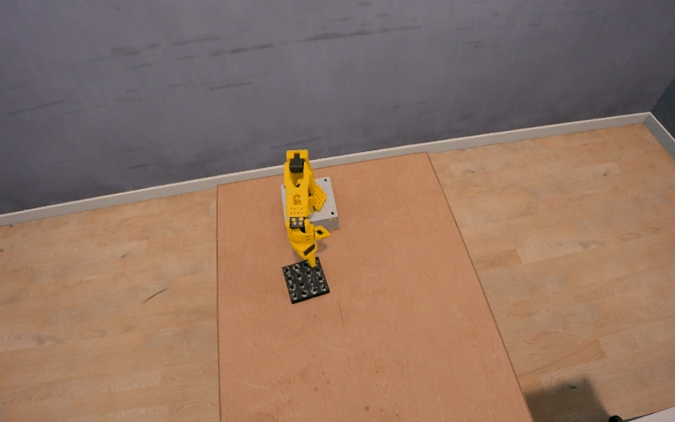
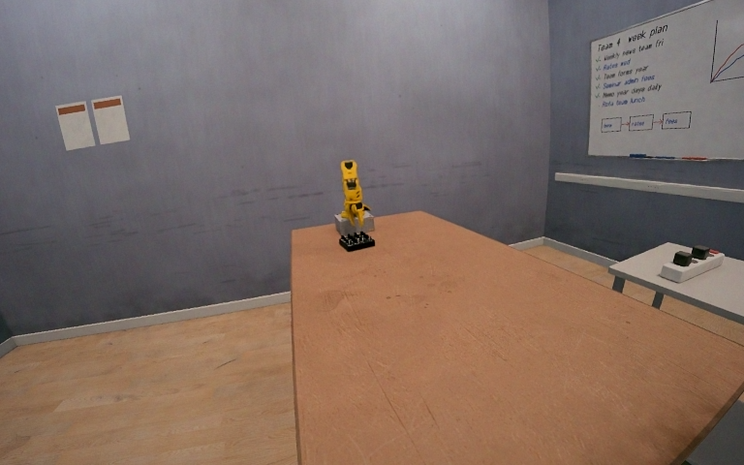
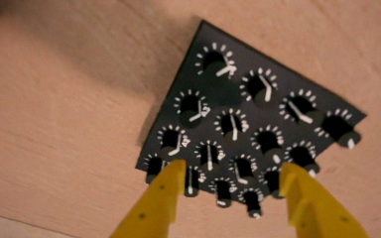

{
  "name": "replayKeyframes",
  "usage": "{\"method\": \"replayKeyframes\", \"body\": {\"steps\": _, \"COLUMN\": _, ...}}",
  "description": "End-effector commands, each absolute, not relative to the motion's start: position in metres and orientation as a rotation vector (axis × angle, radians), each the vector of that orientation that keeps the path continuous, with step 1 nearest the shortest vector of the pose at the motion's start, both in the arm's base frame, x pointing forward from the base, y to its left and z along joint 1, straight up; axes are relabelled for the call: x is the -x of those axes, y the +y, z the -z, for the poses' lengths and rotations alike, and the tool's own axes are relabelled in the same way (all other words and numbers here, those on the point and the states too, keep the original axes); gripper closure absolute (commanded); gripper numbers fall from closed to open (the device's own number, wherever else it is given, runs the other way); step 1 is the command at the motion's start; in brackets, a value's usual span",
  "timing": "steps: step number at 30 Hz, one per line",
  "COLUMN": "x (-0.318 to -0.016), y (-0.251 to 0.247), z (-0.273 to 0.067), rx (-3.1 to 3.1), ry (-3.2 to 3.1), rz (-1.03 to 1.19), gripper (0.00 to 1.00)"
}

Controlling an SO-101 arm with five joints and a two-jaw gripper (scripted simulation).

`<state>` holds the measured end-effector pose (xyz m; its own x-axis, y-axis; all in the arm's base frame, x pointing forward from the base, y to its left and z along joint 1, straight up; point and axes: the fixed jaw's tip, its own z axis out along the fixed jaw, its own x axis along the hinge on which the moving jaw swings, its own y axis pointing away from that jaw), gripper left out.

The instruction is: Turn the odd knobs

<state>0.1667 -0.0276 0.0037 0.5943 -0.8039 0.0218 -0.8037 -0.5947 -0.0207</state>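
The black knob box (image 1: 305,280) lies flat on the brown table, just in front of the arm's grey base (image 1: 310,204). It also shows in the exterior view (image 2: 356,241). In the wrist view the knob box (image 3: 248,129) fills the middle, with several black knobs bearing white pointers inside rings of white marks. My yellow gripper (image 1: 312,261) hangs over the box's edge nearest the base. In the wrist view the gripper (image 3: 231,166) is open, and its two fingers straddle the nearest row of knobs without touching any. Several small knobs (image 3: 237,195) stand between the fingers.
The table's left edge runs a short way left of the box (image 1: 217,278). A grey side table with a white block carrying two dark cubes (image 2: 690,262) stands far right. A whiteboard (image 2: 666,81) hangs on the right wall.
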Motion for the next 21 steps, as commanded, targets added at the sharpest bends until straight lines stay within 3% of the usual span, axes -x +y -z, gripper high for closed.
{"method": "replayKeyframes", "body": {"steps": 1, "x": -0.1637, "y": -0.0259, "z": -0.0012, "rx": 2.921, "ry": 1.158, "rz": 0.000, "gripper": 0.79}}
{"method": "replayKeyframes", "body": {"steps": 21, "x": -0.1693, "y": -0.0245, "z": -0.0012, "rx": 3.141, "ry": 0.051, "rz": 0.000, "gripper": 0.85}}
